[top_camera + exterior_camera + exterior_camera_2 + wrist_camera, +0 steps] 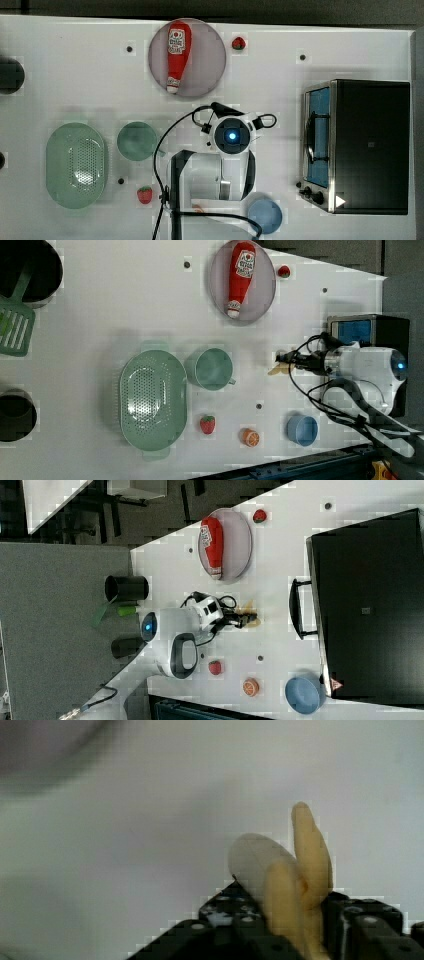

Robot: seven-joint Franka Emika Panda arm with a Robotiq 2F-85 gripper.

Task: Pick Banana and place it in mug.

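White table [125, 305]; pale, apparently peeled banana [305, 870] between pincer [290, 930] jaws.

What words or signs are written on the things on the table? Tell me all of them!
Ketchup bottle: a white label with print, too blurred to read.
Toaster oven: a small red warning triangle sticker near one corner; a small square mark in the middle of its top, too small to read.
Nothing else carries writing that I can make out.
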